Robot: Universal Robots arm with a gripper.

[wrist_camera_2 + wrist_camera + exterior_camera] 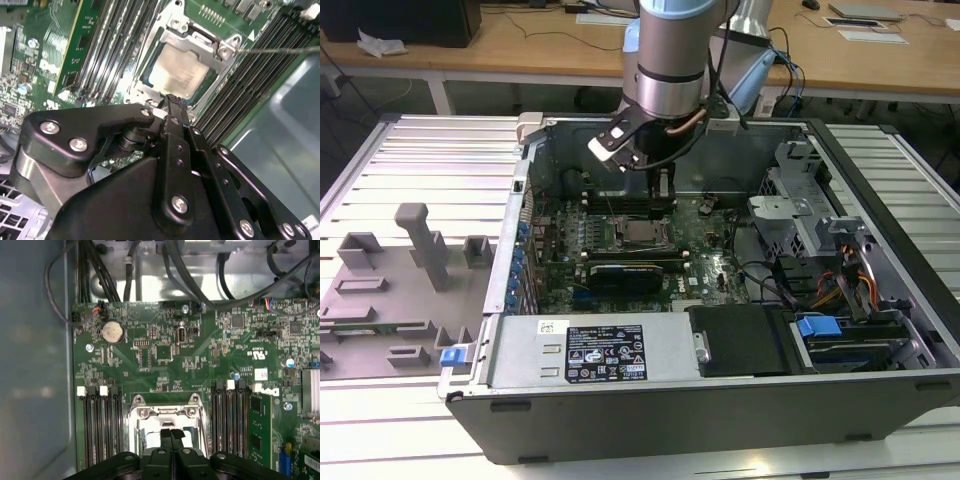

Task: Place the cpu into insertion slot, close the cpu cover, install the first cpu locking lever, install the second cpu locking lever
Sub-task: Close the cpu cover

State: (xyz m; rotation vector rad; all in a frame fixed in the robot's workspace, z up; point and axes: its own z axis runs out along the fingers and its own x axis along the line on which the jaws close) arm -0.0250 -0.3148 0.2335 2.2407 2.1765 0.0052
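The cpu, a pale metal square, lies in the insertion slot on the green board. The silver cpu cover lies flat around it, with the chip showing through its cut-out. A thin metal locking lever sticks out sideways from one corner of the socket. My gripper is shut with nothing between its fingers. Its black tips hang just above the socket's edge, seen also in the first wrist view and the exterior view.
Black memory slots flank the socket on both sides. A coin battery sits farther along the board. The grey case wall runs close by. Cables and a drive cage fill the exterior view's right; a grey fixture lies left.
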